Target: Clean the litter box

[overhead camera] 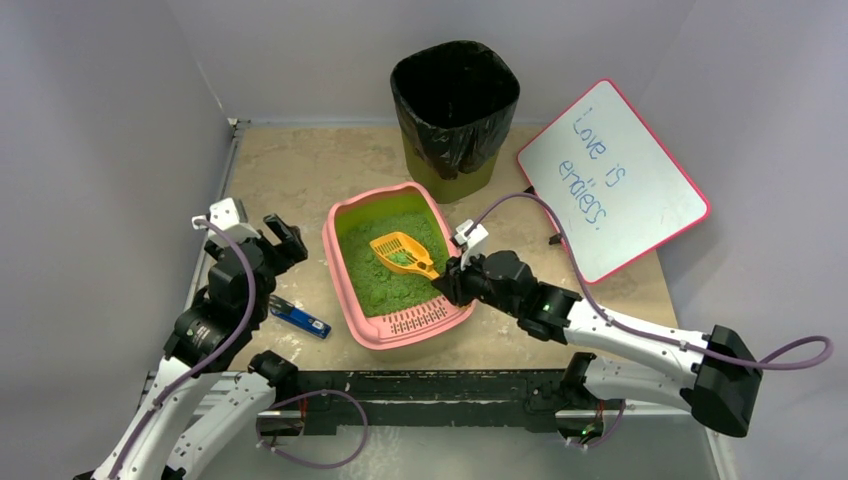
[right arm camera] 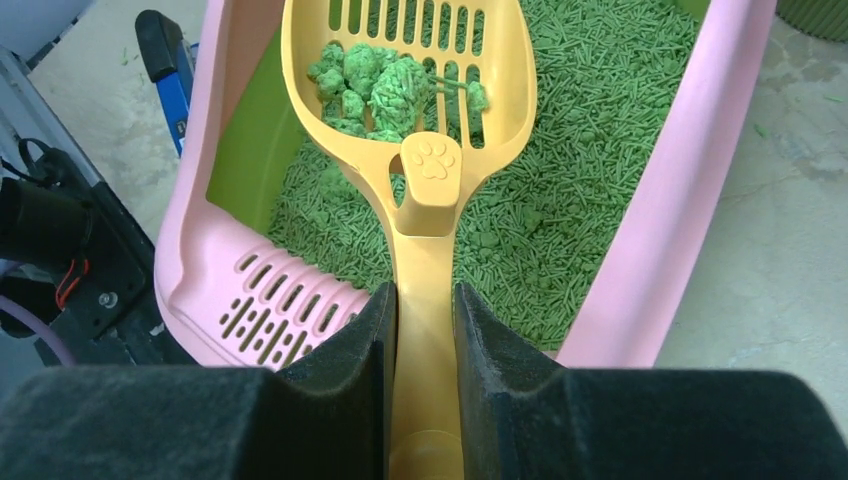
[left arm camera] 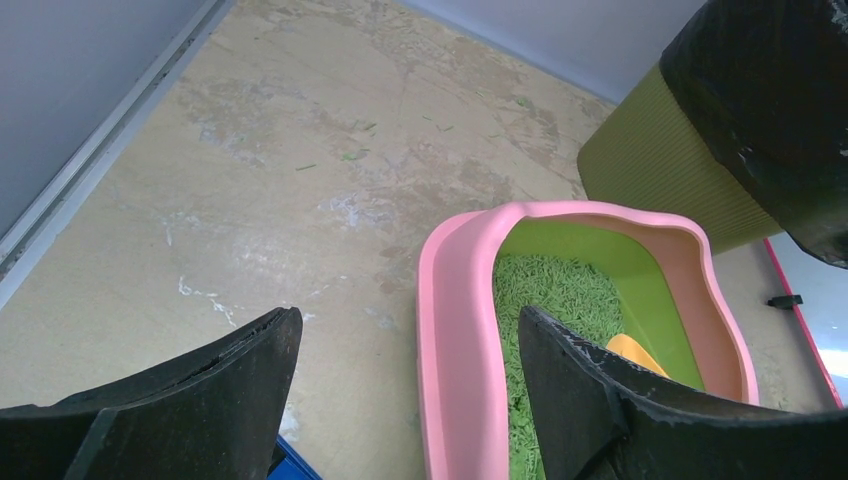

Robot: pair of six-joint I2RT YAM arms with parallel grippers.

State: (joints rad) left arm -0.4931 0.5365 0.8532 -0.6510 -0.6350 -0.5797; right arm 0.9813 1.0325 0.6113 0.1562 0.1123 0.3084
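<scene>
**Right gripper (right arm camera: 424,302) clamped on a loaded scoop (right arm camera: 418,150)**

Black fingers pinch the yellow handle tight, and green clumps (right arm camera: 385,88) sit in the slotted bowl above the litter box (overhead camera: 418,321), which lies on the table (overhead camera: 290,170) between the arms. To do this well, hold the bowl level and let loose pellets sift through (a gentle shake should help), then carry it to the bin (overhead camera: 450,180) behind the box. Left gripper (left arm camera: 405,322) hangs spread wide beside the box's left rim, holding nothing. Green pellet litter (right arm camera: 570,190) fills the box; whatever the black-bagged bin holds is hidden.
</scene>
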